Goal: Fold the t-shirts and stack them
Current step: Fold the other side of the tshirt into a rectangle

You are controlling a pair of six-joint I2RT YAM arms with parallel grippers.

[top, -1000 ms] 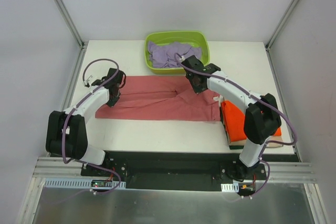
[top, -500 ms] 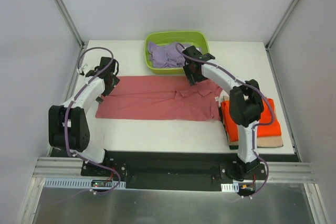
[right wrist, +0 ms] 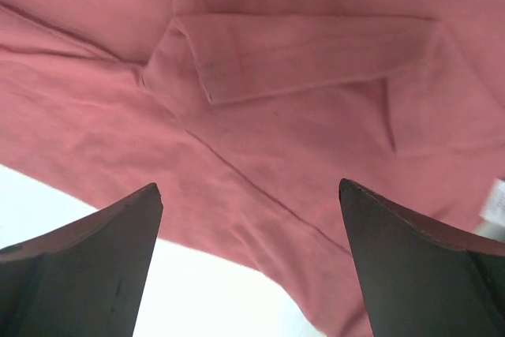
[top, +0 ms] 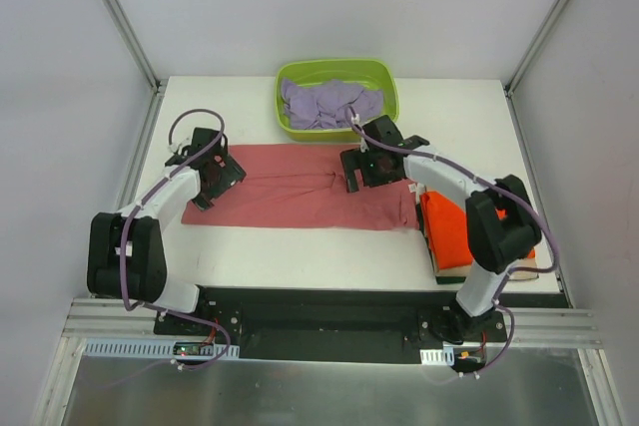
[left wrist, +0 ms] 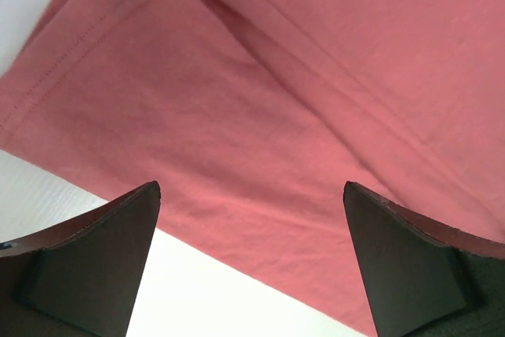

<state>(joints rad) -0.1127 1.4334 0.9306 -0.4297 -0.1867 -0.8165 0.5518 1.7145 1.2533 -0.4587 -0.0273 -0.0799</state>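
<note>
since the salmon-red t-shirt (top: 300, 192) already lies as a long band across the middle of the tabletop (top: 300, 251), with a sleeve (right wrist: 300, 53) turned in on top, the step in hand looks like the crosswise fold that brings one end over the other. both pairs of jaws are spread wide with nothing between them. the left jaws hang over the shirt's left end, where the stitched hem (left wrist: 55, 69) runs. the right jaws hang over the right part of the band, close to the turned-in sleeve. each wrist view shows the cloth's near edge and bare tabletop just below the jaws.

to do it well, each pinch should probably take every layer at the edge, not only the top one, or the band will peel open as it lifts. the sleeve flap sits loose, so a bite taken beside it rather than on it should keep it tucked. carrying the end low and level, with both arms moving together, should keep the edges square when they meet.

the bright orange t-shirt (top: 449, 231) waits folded near the right edge, touching the band's right end, so the lifted cloth should stay clear of it. lavender shirts (top: 324, 102) sit in the lime-green tub (top: 392, 97) at the far edge.
</note>
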